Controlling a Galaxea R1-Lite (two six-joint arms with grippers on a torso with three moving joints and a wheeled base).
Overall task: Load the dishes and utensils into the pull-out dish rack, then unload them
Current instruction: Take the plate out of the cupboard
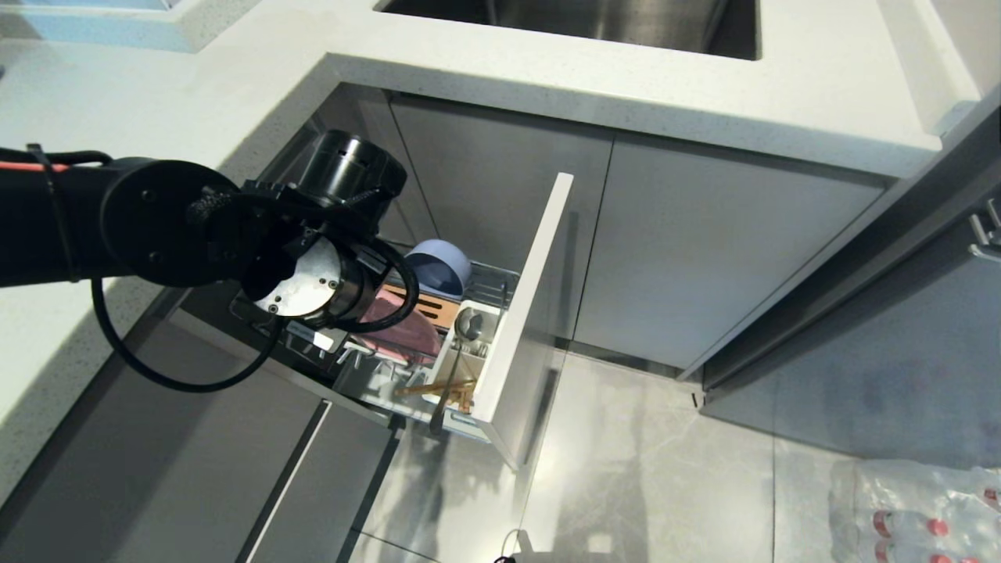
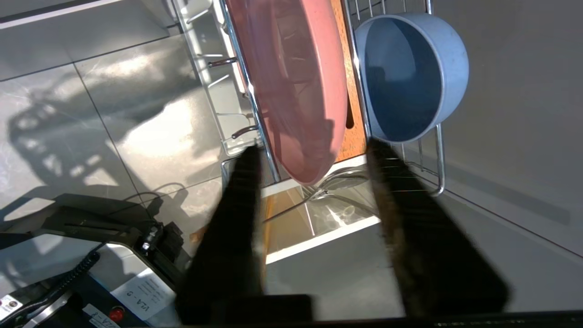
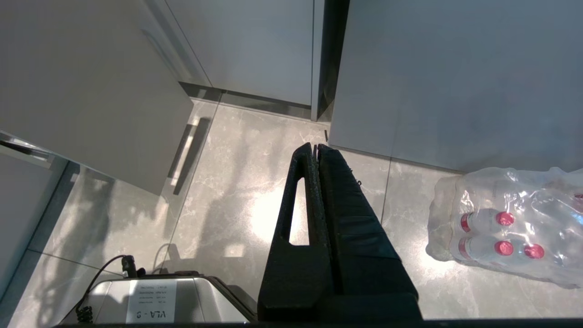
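Note:
The pull-out dish rack (image 1: 522, 313) stands slid out from under the counter. In its wire basket the salmon-pink plate (image 2: 291, 82) stands on edge, and the blue-grey bowl (image 2: 410, 77) lies tipped on its side beside it. The wooden insert (image 2: 353, 118) runs between them. In the white cutlery holder (image 1: 461, 363) are the spoon (image 1: 468, 324) and the chopsticks (image 1: 434, 387). My left gripper (image 2: 314, 149) hangs over the rack, open. Its fingers are still short of the plate's near rim. My right gripper (image 3: 315, 146) is shut on nothing, high over the floor.
The white countertop (image 1: 547, 78) with a steel sink (image 1: 594, 23) overhangs the rack. Plain grey cabinet doors (image 1: 704, 250) are to the right. A shrink-wrapped pack of water bottles (image 3: 505, 228) lies on the tiled floor at the right. My own base (image 3: 150, 300) is below.

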